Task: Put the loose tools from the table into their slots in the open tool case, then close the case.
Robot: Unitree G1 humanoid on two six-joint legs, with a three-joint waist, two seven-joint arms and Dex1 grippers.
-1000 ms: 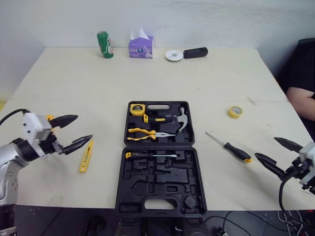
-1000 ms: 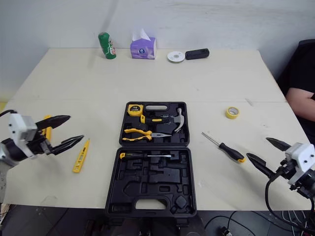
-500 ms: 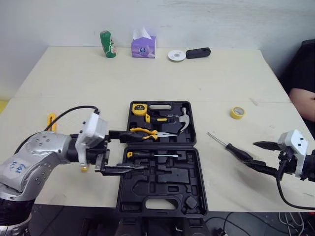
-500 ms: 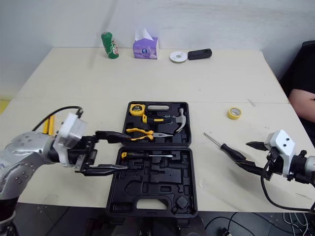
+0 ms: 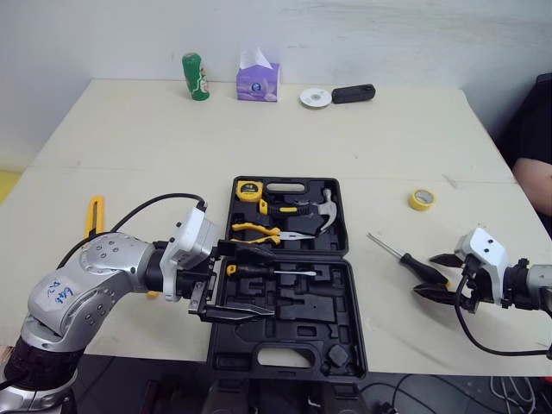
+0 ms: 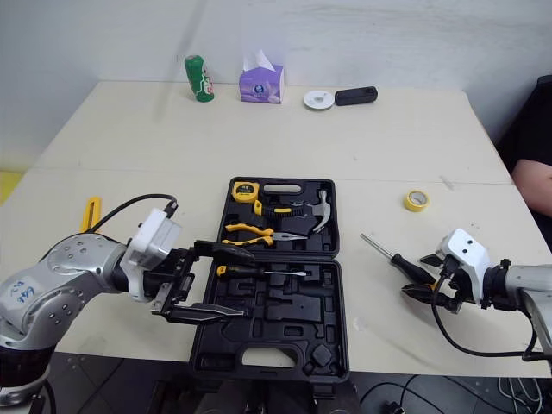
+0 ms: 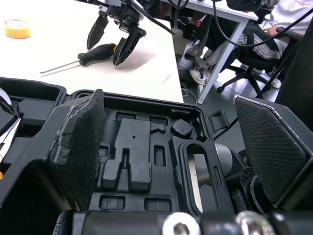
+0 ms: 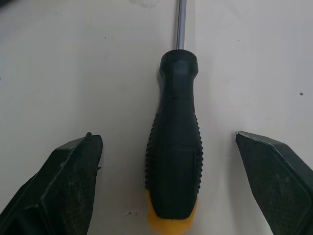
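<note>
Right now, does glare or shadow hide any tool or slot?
Left eye view: even light, no glare on the tool case; its deep slots are dark yet their outlines show. Right wrist view: the screwdriver is evenly lit, with hardly any shadow on the table.

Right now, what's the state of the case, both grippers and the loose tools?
Tool case: open, lying flat.
Left gripper: open, over the case's near half.
Right gripper: open, straddling the screwdriver handle.
Screwdriver: loose on the table, ungripped.
Yellow utility knife: loose on the table.
Hammer: seated in its slot.
</note>
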